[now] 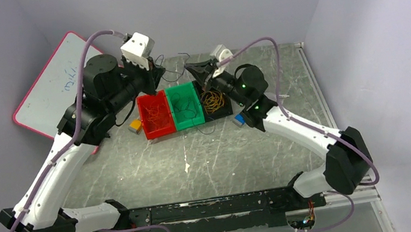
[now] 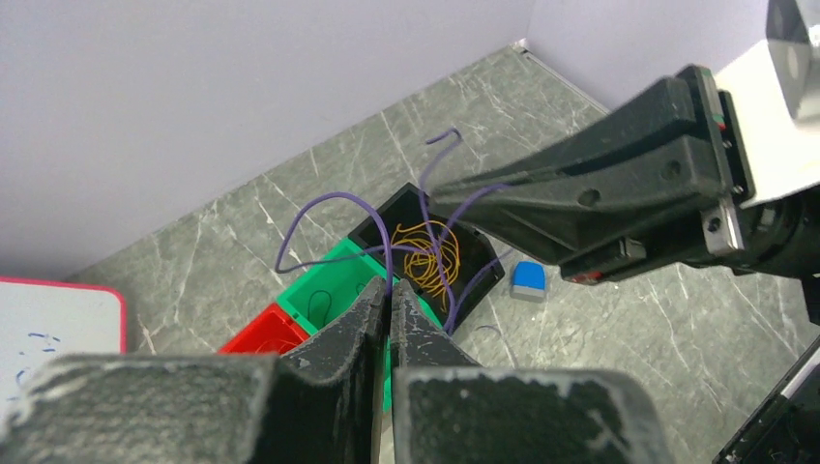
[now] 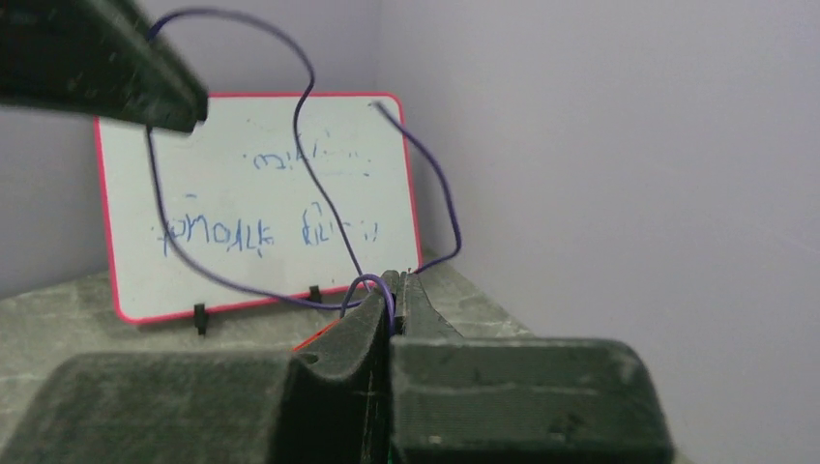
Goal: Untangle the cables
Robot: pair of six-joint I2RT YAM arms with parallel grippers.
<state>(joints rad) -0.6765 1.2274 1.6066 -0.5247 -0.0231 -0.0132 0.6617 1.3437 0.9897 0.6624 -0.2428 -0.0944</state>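
A dark purple cable (image 2: 329, 198) hangs in loose loops in the air between my two grippers, above the bins. My left gripper (image 2: 390, 288) is shut on one part of it. My right gripper (image 3: 396, 280) is shut on another part, where the cable (image 3: 309, 77) loops up toward the left finger (image 3: 97, 58). In the top view both grippers, left (image 1: 156, 73) and right (image 1: 191, 67), are raised behind the bins with the cable (image 1: 174, 58) between them. An orange-yellow cable (image 2: 425, 253) lies coiled in the black bin (image 1: 225, 111). A red cable (image 1: 156, 118) lies in the red bin.
Three bins stand side by side: red (image 1: 143, 114), green (image 1: 178, 123) with a thin dark cable (image 1: 188, 107), and black. An orange block (image 1: 135, 126) lies left of them, a blue block (image 1: 239, 120) right. A whiteboard (image 1: 50, 89) leans on the left wall.
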